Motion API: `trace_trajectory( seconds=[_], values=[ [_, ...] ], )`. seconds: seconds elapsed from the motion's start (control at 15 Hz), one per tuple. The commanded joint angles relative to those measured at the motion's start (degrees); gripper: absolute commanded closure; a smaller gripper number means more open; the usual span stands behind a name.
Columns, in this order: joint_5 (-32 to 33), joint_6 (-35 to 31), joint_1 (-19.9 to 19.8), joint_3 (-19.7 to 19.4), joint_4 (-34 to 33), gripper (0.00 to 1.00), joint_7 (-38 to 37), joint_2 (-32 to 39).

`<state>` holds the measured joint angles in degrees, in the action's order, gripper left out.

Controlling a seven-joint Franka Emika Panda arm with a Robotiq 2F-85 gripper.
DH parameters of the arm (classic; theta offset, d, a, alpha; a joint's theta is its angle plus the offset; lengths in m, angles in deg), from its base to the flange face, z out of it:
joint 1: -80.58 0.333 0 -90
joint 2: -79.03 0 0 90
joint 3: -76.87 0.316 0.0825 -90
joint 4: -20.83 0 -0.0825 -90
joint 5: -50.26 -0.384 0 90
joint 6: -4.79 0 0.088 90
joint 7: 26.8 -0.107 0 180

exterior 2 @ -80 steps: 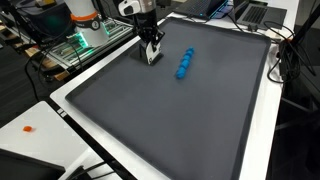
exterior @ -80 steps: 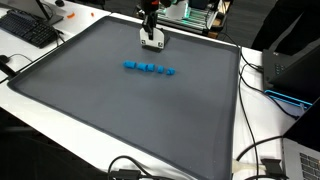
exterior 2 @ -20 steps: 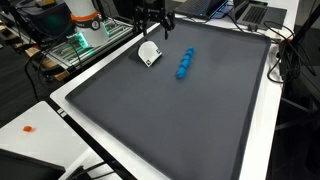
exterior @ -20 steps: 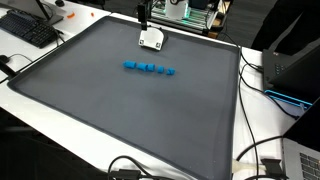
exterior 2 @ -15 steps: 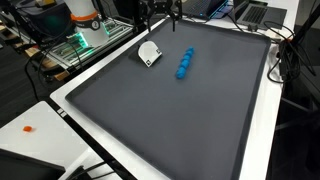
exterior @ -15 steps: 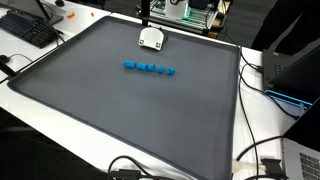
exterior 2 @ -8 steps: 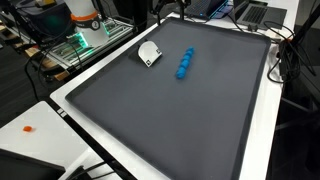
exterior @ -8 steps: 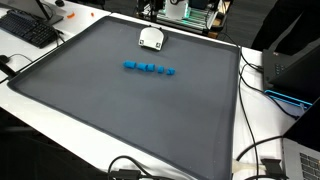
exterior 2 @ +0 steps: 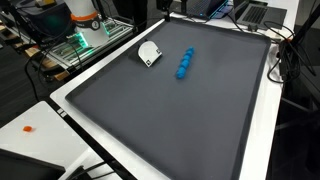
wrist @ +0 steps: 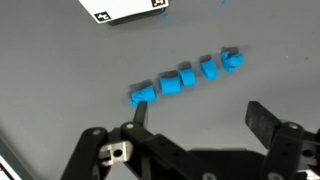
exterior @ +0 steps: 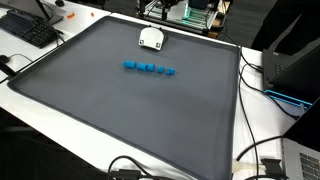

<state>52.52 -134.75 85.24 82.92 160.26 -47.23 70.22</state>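
5 small bright-blue blocks [wrist: 186, 78] in curved row on grey mat [wrist: 60, 60]; fingers [wrist: 262, 120] apart, empty.

- White card [wrist: 125, 8] was cut at the wrist view's 12 o'clock edge.
- Gripper [wrist: 200, 125] was cut at 6 o'clock there.
- Blue blocks [exterior: 148, 68] were too small in both exterior views to tell shapes.

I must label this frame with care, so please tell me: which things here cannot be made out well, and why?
- White card: wrist view, cut off by the top edge; print too small in both exterior views.
- Blue blocks: in an exterior view, too small to tell each shape.
- Gripper: wrist view, body cut off by the bottom edge.
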Motion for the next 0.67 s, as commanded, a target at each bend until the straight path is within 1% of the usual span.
trace_trajectory(
  seconds=[0.0,0.27,0.33,0.6],
  values=[
    [-2.8,0.3,0.7,-0.2,0.2,0.0,7.6,-0.3],
    [-4.6,0.4,1.1,-0.2,0.4,0.0,12.6,-0.4],
    [-3.2,0.1,0.5,0.1,-0.1,0.0,10.0,0.0],
    [-3.5,0.1,0.6,0.1,-0.1,0.0,11.3,0.0]
  ],
)
